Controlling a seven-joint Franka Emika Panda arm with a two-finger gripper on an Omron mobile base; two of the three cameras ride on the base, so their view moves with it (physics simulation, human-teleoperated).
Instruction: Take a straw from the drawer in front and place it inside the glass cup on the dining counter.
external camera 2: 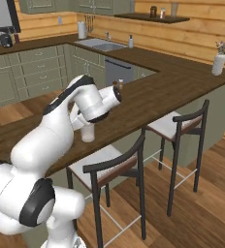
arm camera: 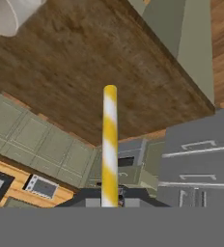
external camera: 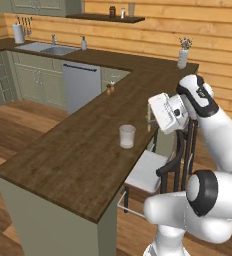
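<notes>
Straw [arm camera: 109, 144] in shut gripper [arm camera: 110, 201], beside glass cup [external camera: 127, 136].

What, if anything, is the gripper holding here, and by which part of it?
The gripper is shut on the straw, a yellow-and-white striped stick, gripped at its lower end in the hand view; the rest sticks out ahead, over the dining counter.

A kitchen: sink [external camera: 48, 49], dishwasher [external camera: 80, 85], green cabinets [external camera: 35, 80].

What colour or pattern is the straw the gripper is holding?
The straw has yellow and white stripes along its length, clearest in the hand view.
</notes>
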